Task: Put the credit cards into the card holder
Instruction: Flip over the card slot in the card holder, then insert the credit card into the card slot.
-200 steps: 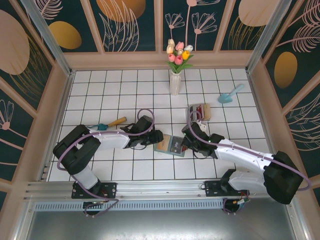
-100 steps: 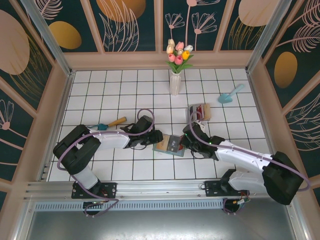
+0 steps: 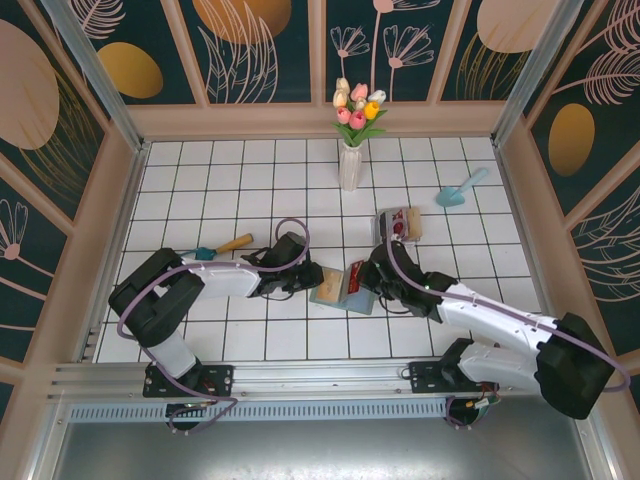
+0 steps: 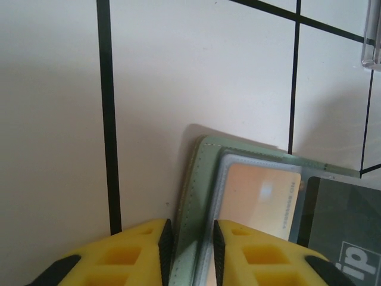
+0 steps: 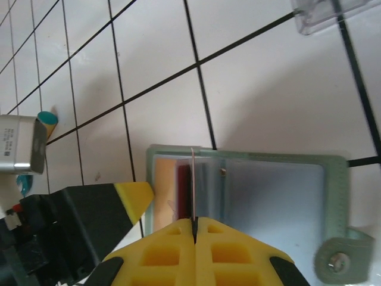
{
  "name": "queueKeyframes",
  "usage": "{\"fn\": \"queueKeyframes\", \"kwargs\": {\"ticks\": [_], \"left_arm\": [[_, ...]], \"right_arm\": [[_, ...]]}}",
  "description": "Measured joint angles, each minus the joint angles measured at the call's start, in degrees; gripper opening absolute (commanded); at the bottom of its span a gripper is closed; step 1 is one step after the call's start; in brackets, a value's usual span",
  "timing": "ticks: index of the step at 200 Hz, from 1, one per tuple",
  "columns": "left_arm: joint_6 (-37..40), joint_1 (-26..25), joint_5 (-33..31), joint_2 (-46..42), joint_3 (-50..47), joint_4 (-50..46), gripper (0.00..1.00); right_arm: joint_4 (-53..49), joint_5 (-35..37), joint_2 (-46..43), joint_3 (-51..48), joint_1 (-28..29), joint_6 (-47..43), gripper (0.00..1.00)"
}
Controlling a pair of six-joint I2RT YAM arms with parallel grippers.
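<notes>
The grey-green card holder lies open on the tiles. My left gripper is part open around its left edge, and a tan card sits in the clear sleeve just beyond the fingers. A dark grey card with white lettering shows at the right of the left wrist view. My right gripper is shut on a thin card held edge-on over the card holder, with red along its left side. From above, the right gripper and its red card hang over the holder's right half.
A clear plastic box with more cards stands behind the holder; its corner shows in the right wrist view. A vase of flowers stands at the back, a teal scoop to the right, and a wooden-handled tool to the left.
My right gripper has moved a little left over the holder and turned the card, whose red face now shows from above. The left arm has not moved.
</notes>
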Motion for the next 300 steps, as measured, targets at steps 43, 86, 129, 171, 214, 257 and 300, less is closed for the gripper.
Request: {"fn": "queueKeyframes", "kwargs": {"ticks": [43, 86, 129, 171, 214, 257, 300], "left_arm": [[-0.9, 0.0, -1.2, -1.0, -1.4, 0.4, 0.28], [-2.5, 0.0, -6.6, -7.5, -5.2, -1.1, 0.42], [-1.4, 0.0, -5.5, -7.7, -4.9, 0.5, 0.49], [-0.5, 0.0, -2.5, -4.6, -3.8, 1.4, 0.48], [-0.3, 0.0, -0.8, -3.0, -3.6, 2.7, 0.44], [-0.3, 0.0, 0.0, -1.9, -3.1, 3.4, 0.39], [-0.4, 0.1, 0.0, -1.5, -3.1, 3.5, 0.32]], "right_arm": [[3.7, -3.0, 5.8, 2.3, 0.0, -0.4, 0.01], [3.2, -2.6, 5.6, 2.1, -0.5, -0.3, 0.01], [6.9, -4.6, 0.4, -3.8, -3.2, 0.3, 0.01], [9.7, -6.3, 1.3, -5.8, -3.4, 0.3, 0.01], [13.0, -6.9, 3.7, -7.9, -3.4, 0.5, 0.01], [18.5, -7.8, 6.4, -10.0, -3.4, 0.9, 0.01], [23.2, -8.2, 8.1, -11.3, -3.5, 2.0, 0.01]]}}
